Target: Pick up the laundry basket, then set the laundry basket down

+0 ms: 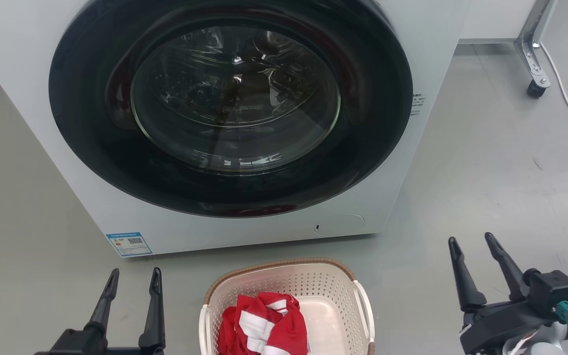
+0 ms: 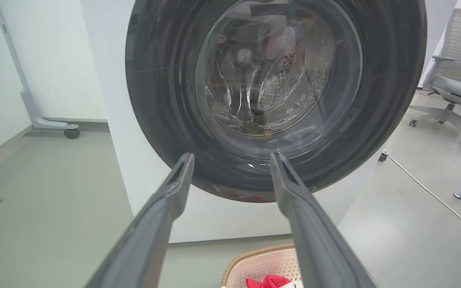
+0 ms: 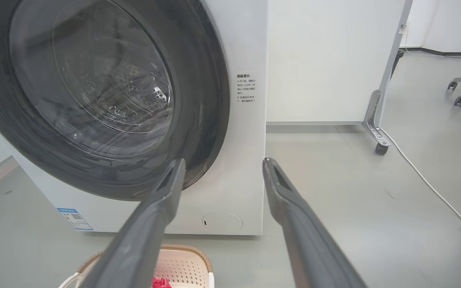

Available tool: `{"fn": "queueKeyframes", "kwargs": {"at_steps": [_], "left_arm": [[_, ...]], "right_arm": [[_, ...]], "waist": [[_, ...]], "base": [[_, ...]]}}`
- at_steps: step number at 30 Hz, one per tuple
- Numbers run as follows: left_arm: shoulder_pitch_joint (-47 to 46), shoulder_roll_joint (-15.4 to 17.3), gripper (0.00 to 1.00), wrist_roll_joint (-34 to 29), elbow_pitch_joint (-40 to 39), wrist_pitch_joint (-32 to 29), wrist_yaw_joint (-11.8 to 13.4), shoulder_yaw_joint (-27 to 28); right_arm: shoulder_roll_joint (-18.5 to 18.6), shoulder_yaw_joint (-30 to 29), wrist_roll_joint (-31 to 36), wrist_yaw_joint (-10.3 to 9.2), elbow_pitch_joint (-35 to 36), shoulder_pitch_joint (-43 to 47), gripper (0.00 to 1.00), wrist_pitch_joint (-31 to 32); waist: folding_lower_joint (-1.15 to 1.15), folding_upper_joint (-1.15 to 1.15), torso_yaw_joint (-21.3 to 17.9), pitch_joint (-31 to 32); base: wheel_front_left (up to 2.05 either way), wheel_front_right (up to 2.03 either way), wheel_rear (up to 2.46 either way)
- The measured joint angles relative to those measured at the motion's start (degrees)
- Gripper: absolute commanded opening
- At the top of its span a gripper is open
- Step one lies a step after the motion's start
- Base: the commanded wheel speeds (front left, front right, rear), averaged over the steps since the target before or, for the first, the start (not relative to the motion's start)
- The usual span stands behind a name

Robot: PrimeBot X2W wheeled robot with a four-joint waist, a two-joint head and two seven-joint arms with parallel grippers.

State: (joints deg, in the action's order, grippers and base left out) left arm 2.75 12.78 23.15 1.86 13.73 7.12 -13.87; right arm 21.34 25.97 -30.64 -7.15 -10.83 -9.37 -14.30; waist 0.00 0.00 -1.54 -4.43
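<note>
The laundry basket [image 1: 325, 285] sits on the grey floor [image 1: 485, 167] in front of the washing machine [image 1: 234, 123], with a red-and-white cloth [image 1: 264, 320] inside. The left tool [image 1: 135, 271] and right tool [image 1: 471, 238] flank it, clear of its handles — both spread open, holding nothing.

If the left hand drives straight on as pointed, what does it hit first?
Probably the washing machine door, at its lower rim, though depth is unclear. The laundry basket lies below the line of the left hand.
</note>
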Motion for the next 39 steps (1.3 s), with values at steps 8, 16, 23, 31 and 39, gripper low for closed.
{"fn": "queueKeyframes", "kwargs": {"at_steps": [8,16,23,31,39], "left_arm": [[1.38,-2.08,1.00,-1.69,-0.41,-1.25,0.01,2.64],[2.15,-3.43,1.00,-2.80,-1.02,-2.64,0.01,4.12],[2.21,-3.92,1.00,-3.68,-1.86,-3.85,0.01,4.63],[2.24,-4.24,0.00,-5.54,-2.42,-5.13,0.00,5.04],[2.68,-4.85,0.00,-4.34,-0.13,-5.61,-0.58,5.27]], "right_arm": [[-0.65,-3.24,2.47,0.00,0.86,2.07,1.00,0.00],[-1.68,-4.45,4.35,0.00,1.76,3.02,1.00,0.00],[-2.13,-5.15,5.52,0.00,2.77,3.18,1.00,0.01],[-2.87,-5.54,5.95,0.01,3.36,3.43,0.00,0.12],[-4.60,-6.34,4.27,0.59,1.41,5.03,0.00,0.71]], "waist": [[0.01,0.01,0.00,0.24],[0.01,0.00,0.04,0.40],[0.01,0.01,0.08,0.51],[0.01,0.00,-0.05,0.64],[0.01,0.00,-0.02,0.73]], "base": [[0.00,0.00,0.00],[0.00,0.00,0.00],[0.00,0.00,0.00],[0.00,0.00,0.00],[0.00,0.00,0.00]]}}
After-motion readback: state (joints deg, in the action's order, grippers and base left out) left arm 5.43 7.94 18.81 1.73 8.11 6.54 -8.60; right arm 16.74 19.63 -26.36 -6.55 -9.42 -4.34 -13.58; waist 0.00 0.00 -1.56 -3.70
